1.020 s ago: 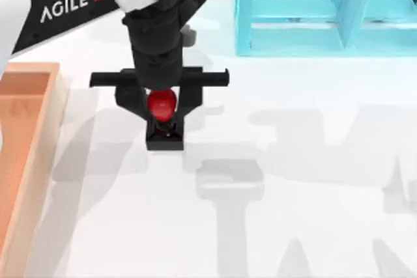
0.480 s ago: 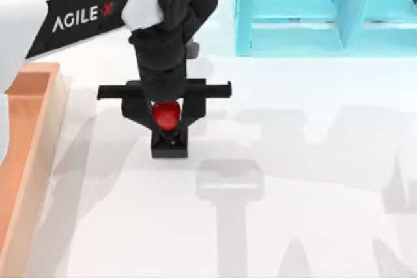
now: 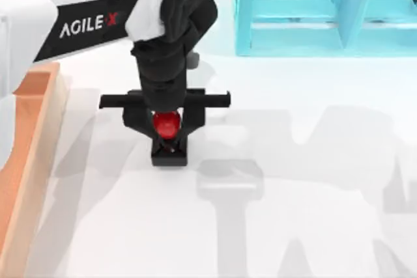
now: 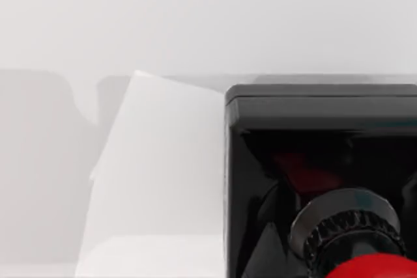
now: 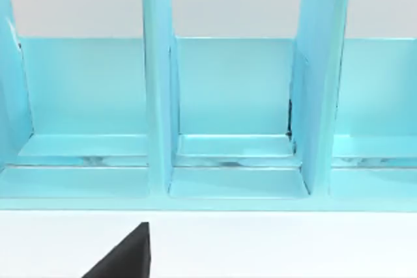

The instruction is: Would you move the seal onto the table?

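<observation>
Left claw [image 3: 167, 136] is clamped on the seal [image 3: 165, 124], held upright above the tabletop [image 3: 293, 213], presumably for a flat set-down.

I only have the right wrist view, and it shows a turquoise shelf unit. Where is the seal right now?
Observer: In the top view, the seal is in the left gripper, with the fingers closed on either side of its red knob.
Operator: Is it above the tray or the table?
Observer: It is above the white table, to the right of the wooden tray and apart from it.
Operator: Has the base touched down?
Observer: I cannot tell. The left wrist view shows the black base against the table, but neither a gap nor contact is clear.
</observation>
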Action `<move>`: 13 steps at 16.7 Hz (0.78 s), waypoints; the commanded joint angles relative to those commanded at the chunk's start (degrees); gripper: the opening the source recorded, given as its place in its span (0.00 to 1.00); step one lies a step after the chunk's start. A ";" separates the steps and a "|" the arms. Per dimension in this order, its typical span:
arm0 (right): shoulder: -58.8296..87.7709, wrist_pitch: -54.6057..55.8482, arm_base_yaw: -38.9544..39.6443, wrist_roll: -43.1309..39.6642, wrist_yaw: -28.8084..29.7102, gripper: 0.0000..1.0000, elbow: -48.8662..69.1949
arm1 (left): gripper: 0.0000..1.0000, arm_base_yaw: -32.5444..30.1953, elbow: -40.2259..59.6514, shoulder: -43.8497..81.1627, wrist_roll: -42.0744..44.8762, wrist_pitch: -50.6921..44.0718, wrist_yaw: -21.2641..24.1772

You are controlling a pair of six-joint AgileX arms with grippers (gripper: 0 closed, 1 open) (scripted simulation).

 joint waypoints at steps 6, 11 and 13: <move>0.00 0.00 0.00 0.00 0.00 1.00 0.00 | 0.60 0.00 0.00 0.00 0.00 0.00 0.00; 0.00 0.00 0.00 0.00 0.00 1.00 0.00 | 0.98 0.00 0.00 0.00 0.00 0.00 0.00; 0.00 0.00 0.00 0.00 0.00 1.00 0.00 | 1.00 0.00 0.00 0.00 0.00 0.00 0.00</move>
